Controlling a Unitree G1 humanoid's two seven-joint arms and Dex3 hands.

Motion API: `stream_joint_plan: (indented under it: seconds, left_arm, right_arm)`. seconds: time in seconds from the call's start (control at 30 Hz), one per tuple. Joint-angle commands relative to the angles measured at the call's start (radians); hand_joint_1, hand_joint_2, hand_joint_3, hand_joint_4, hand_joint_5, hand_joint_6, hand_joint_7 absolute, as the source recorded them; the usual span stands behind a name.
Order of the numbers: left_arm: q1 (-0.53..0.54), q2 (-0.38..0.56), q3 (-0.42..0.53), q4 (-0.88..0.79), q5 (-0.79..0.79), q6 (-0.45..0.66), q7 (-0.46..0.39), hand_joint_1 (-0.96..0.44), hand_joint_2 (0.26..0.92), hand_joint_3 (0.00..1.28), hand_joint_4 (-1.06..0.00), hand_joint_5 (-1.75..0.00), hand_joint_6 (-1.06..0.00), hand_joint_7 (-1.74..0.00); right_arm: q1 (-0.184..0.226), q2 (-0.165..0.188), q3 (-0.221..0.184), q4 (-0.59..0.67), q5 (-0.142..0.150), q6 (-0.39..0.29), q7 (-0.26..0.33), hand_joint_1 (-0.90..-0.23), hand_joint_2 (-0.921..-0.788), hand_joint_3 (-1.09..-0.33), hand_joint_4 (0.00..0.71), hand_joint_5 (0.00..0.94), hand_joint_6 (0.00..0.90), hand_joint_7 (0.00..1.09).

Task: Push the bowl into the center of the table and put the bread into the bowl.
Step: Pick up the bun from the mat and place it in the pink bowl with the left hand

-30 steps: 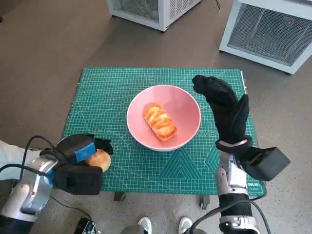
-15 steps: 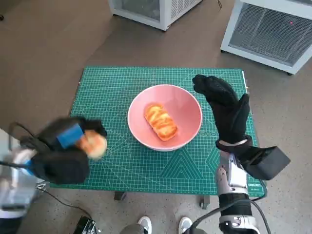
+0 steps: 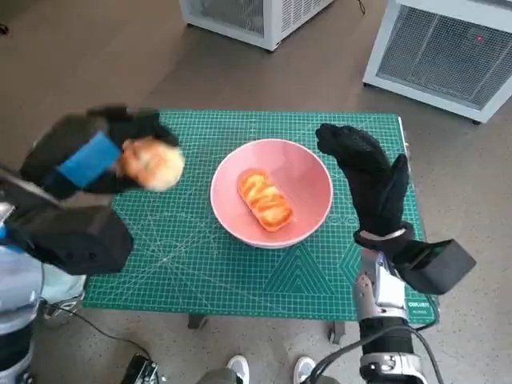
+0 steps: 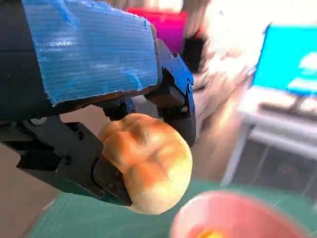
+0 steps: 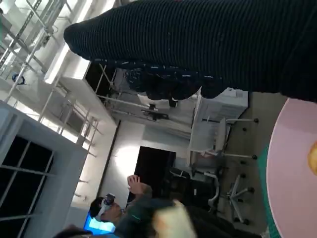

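Left hand is raised above the table's 9 o'clock edge, fingers clamped around a bun. In the left wrist view, black fingers wrap the bun from both sides, with the blue-taped back above it. The hand and bun are motion-blurred in the head view, so their height over the mat cannot be told.

Right hand stands upright at the 3 o'clock side of the bowl, fingers extended and loosely apart, holding nothing. It sits just beside the bowl rim; contact cannot be confirmed.

Bowl: pink, resting on the green mat at roughly the table's center. One glazed loaf lies inside it, tilted toward 5 o'clock. The held bun is at the bowl's 9 o'clock, apart from the rim.

Two white cabinets stand on the floor beyond the table, at 12 and 2 o'clock.
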Motion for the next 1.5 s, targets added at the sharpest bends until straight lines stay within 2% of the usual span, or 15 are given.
stream_joint_plan:
  seconds: [0.03, 0.27, 0.5, 0.63, 0.8, 0.87, 0.93, 0.97, 1.0, 1.1, 1.13, 1.3, 1.5]
  left_arm:
    - [-0.081, -0.059, -0.070, -0.021, 0.018, 0.017, 0.000, 0.00, 0.904, 0.01, -0.83, -0.99, -0.68, -1.14]
    - [-0.173, -0.127, -0.164, 0.014, 0.053, 0.031, -0.016, 0.00, 0.898, 0.01, -0.84, -0.99, -0.70, -1.10]
    - [-0.181, -0.135, -0.169, 0.019, 0.062, 0.035, -0.020, 0.00, 0.897, 0.01, -0.85, -1.00, -0.70, -1.08]
    - [-0.271, -0.240, -0.299, 0.207, 0.084, 0.003, -0.031, 0.00, 0.904, 0.01, -0.82, -1.01, -0.70, -1.10]
    - [-0.284, -0.286, -0.338, 0.340, 0.091, -0.056, 0.004, 0.00, 0.906, 0.01, -0.81, -1.02, -0.69, -1.11]
    - [-0.286, -0.302, -0.349, 0.376, 0.095, -0.061, 0.008, 0.00, 0.915, 0.02, -0.78, -1.06, -0.66, -1.13]
    - [-0.285, -0.319, -0.357, 0.404, 0.096, -0.052, 0.005, 0.00, 0.918, 0.08, -0.72, -1.12, -0.58, -1.22]
    - [-0.284, -0.326, -0.361, 0.416, 0.096, -0.044, 0.002, 0.01, 0.884, 0.08, -0.65, -0.89, -0.49, -1.00]
    - [-0.283, -0.335, -0.364, 0.428, 0.095, -0.034, -0.002, 0.02, 0.868, 0.07, -0.66, -0.66, -0.48, -0.77]
    - [-0.275, -0.351, -0.364, 0.450, 0.085, -0.022, -0.009, 0.00, 0.844, 0.04, -0.57, -0.23, -0.43, -0.38]
    - [-0.270, -0.357, -0.365, 0.455, 0.083, -0.016, -0.009, 0.00, 0.836, 0.03, -0.53, -0.15, -0.42, -0.30]
    - [-0.247, -0.375, -0.366, 0.452, 0.081, 0.005, -0.010, -0.01, 0.818, 0.01, -0.42, -0.02, -0.41, -0.16]
    - [-0.204, -0.380, -0.344, 0.433, 0.050, -0.006, -0.002, -0.01, 0.810, 0.00, -0.37, 0.00, -0.41, -0.10]
  right_arm:
    - [0.017, 0.001, -0.005, 0.004, 0.018, 0.016, 0.010, -0.737, -0.921, -0.780, 0.268, 0.004, 0.025, 0.61]
    - [0.026, -0.001, -0.006, -0.003, 0.024, 0.012, 0.015, -0.737, -0.921, -0.781, 0.267, 0.003, 0.022, 0.61]
    - [0.026, -0.001, -0.007, -0.004, 0.024, 0.013, 0.016, -0.736, -0.921, -0.781, 0.267, 0.003, 0.020, 0.61]
    - [0.049, -0.011, -0.012, -0.035, 0.026, 0.016, 0.007, -0.737, -0.921, -0.782, 0.267, 0.002, 0.019, 0.62]
    - [0.062, -0.015, -0.014, -0.051, 0.021, 0.018, -0.005, -0.737, -0.921, -0.784, 0.266, 0.002, 0.016, 0.62]
    - [0.065, -0.016, -0.016, -0.056, 0.021, 0.022, -0.008, -0.739, -0.921, -0.784, 0.267, 0.002, 0.016, 0.62]
    - [0.069, -0.017, -0.017, -0.064, 0.021, 0.026, -0.013, -0.741, -0.921, -0.783, 0.267, 0.002, 0.015, 0.62]
    - [0.071, -0.017, -0.018, -0.068, 0.021, 0.028, -0.015, -0.743, -0.921, -0.783, 0.267, 0.002, 0.015, 0.62]
    - [0.074, -0.017, -0.018, -0.073, 0.020, 0.029, -0.019, -0.744, -0.921, -0.782, 0.267, 0.002, 0.015, 0.62]
    - [0.081, -0.016, -0.017, -0.086, 0.015, 0.033, -0.029, -0.746, -0.921, -0.780, 0.267, 0.002, 0.015, 0.62]
    - [0.083, -0.016, -0.017, -0.090, 0.013, 0.033, -0.034, -0.746, -0.921, -0.779, 0.268, 0.002, 0.015, 0.62]
    - [0.092, -0.017, -0.016, -0.108, 0.008, 0.038, -0.049, -0.747, -0.921, -0.776, 0.268, 0.003, 0.013, 0.62]
    - [0.093, -0.020, -0.018, -0.120, 0.007, 0.050, -0.061, -0.742, -0.921, -0.773, 0.269, 0.003, 0.014, 0.62]
